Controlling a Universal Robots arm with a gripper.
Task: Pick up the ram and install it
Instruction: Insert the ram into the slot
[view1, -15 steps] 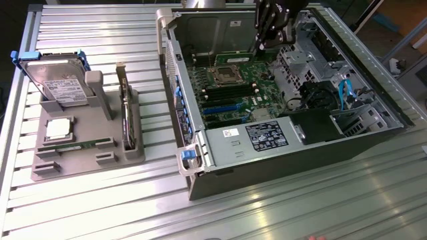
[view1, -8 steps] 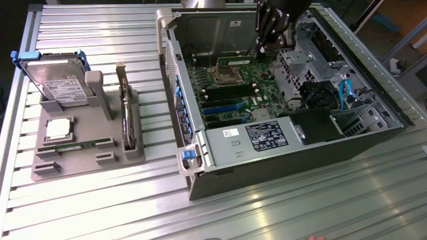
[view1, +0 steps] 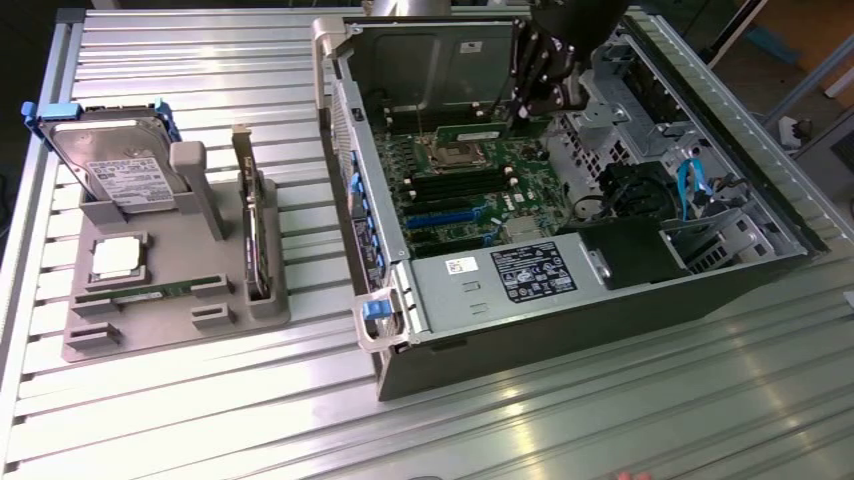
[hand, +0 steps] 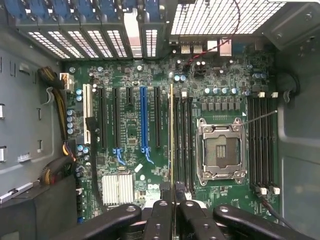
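claw (hand: 173, 202) tight on ram (hand: 172, 125), wrist view: edge-on beside memory slots (hand: 183, 145)

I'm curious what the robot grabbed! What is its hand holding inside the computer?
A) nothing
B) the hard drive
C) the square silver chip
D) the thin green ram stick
D: the hand is shut on the thin green ram stick, holding it over the motherboard inside the open case.

Bright even light, glare on table (view1: 627, 400)
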